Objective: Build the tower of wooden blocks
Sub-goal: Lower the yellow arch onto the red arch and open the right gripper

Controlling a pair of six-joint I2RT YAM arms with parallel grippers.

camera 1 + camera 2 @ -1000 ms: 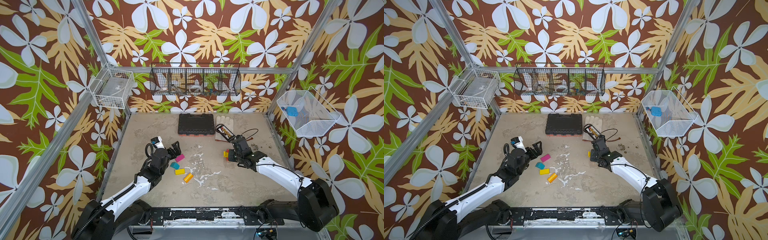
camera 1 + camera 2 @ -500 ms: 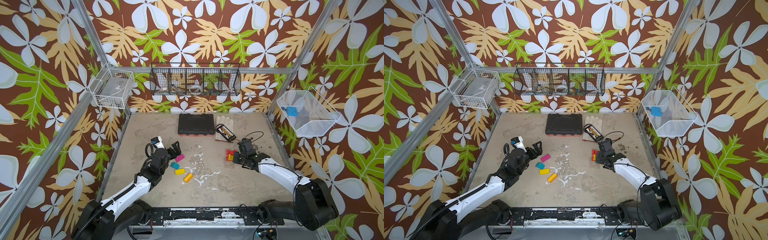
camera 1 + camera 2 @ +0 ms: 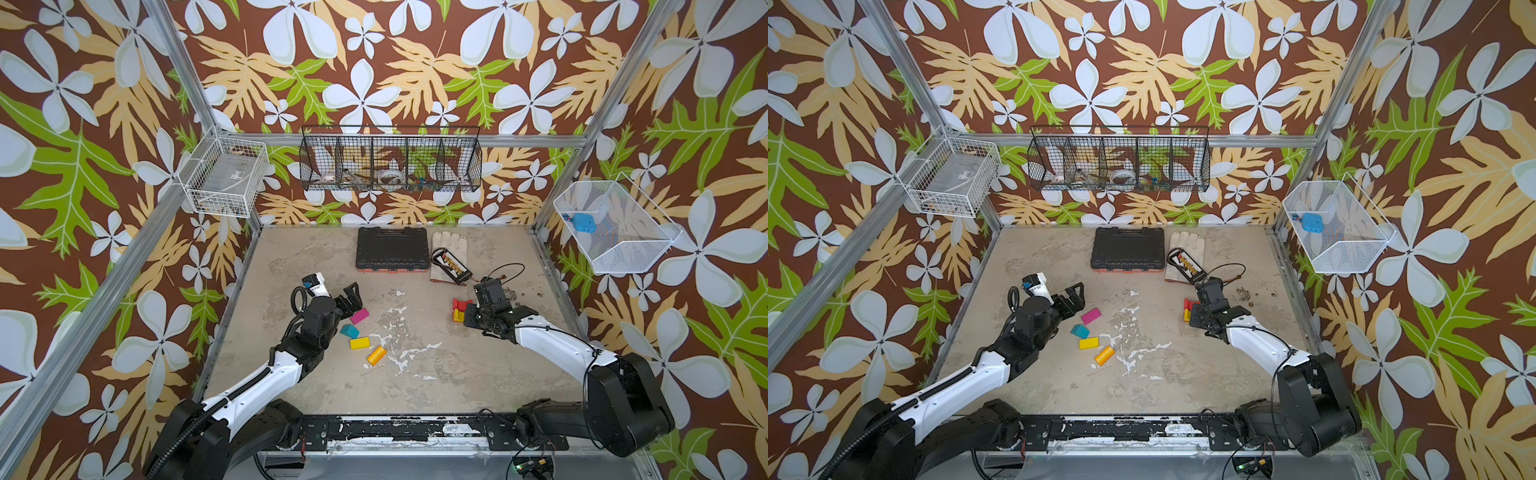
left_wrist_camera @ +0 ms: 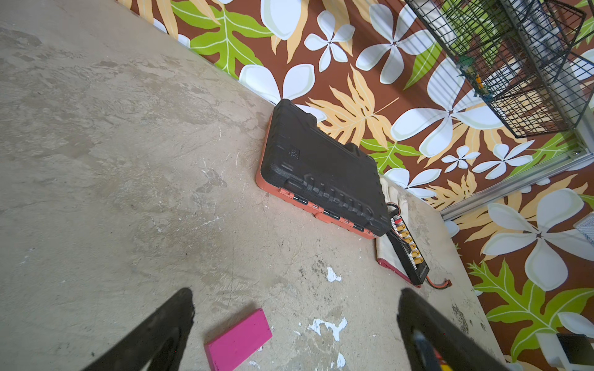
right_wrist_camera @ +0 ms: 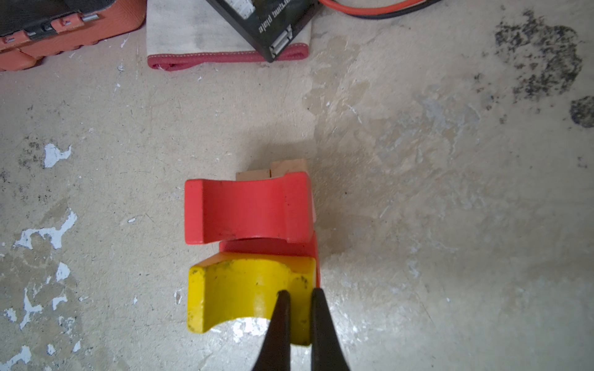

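A small stack of wood blocks (image 3: 458,309) stands right of centre in both top views. The right wrist view shows a red arch (image 5: 250,208) uppermost, another red piece (image 5: 273,249) beneath it, a yellow arch (image 5: 244,289) nearer me, and tan planks (image 5: 273,170) behind. My right gripper (image 5: 299,292) is shut, its tips over one end of the yellow arch, holding it. On the left lie loose magenta (image 3: 359,316), teal (image 3: 349,331), yellow (image 3: 360,343) and orange (image 3: 376,355) blocks. My left gripper (image 4: 295,295) is open above the floor, just beyond the magenta block (image 4: 238,340).
A black tool case (image 3: 392,249) lies at the back, with a pale glove (image 3: 449,245) and a black connector board (image 3: 451,264) with cables beside it. Wire baskets (image 3: 390,160) hang on the walls. White paint flecks (image 3: 409,353) mark the floor.
My right gripper, still shut, has moved a little down and to the right at the stack, with the yellow arch. The left arm has not moved.
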